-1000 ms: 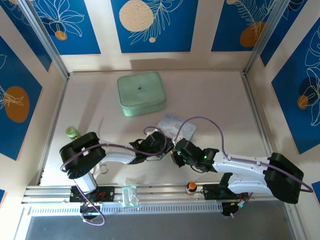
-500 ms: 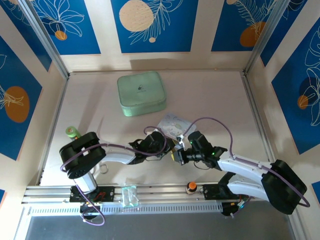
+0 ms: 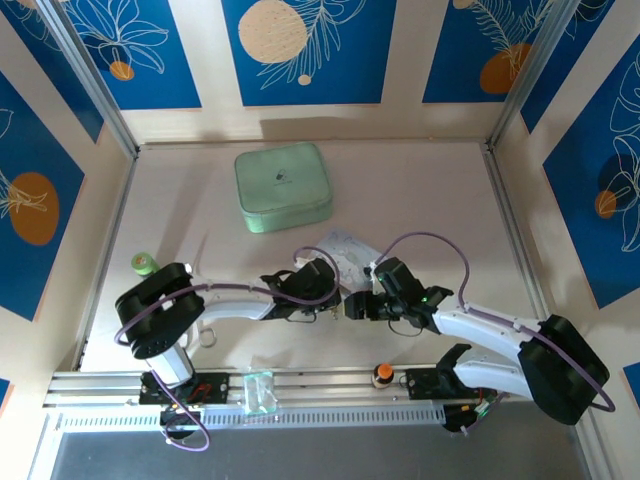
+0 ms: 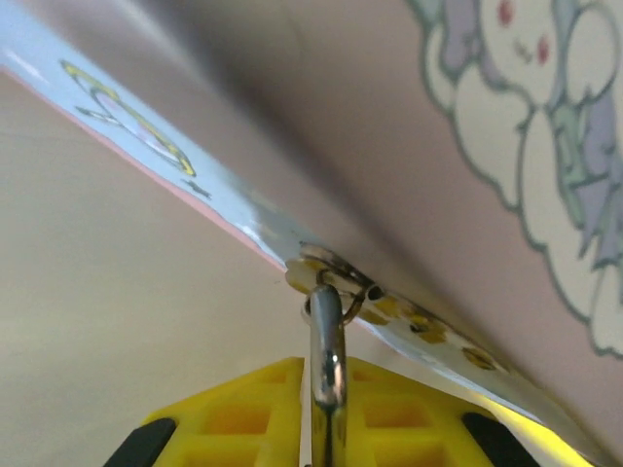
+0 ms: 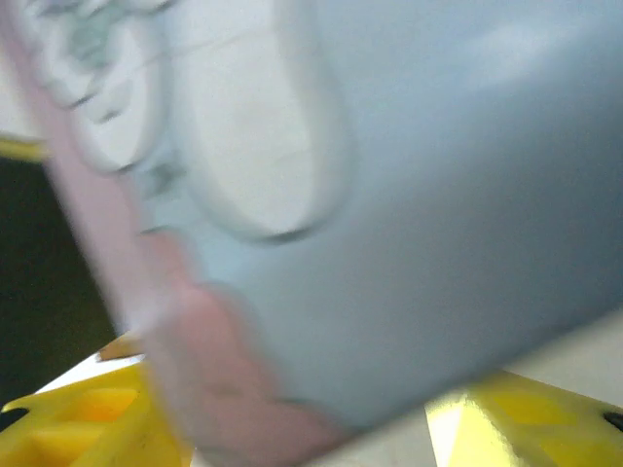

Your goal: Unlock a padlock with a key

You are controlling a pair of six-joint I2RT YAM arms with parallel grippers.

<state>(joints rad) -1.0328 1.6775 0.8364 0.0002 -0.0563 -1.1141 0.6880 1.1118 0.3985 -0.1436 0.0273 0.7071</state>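
Note:
In the left wrist view my left gripper is shut on the padlock, with its yellow fingers pressed against the thin silver shackle. The shackle runs up through the metal clasp on the edge of the pastel cartoon box. The brass body is hidden between the fingers. From above, the left gripper and the right gripper meet at the near edge of the box. My right gripper is open, its fingers wide apart, with the blurred box close in front. The key is out of view.
A mint-green square case lies at the back of the table. A green cylinder stands at the left near my left arm's base. A round orange-topped knob and a clear block sit on the front rail.
My right gripper has gone from shut to open, and its wrist has swung further from the rail, toward the box. The left gripper has kept its grip and shifted slightly.

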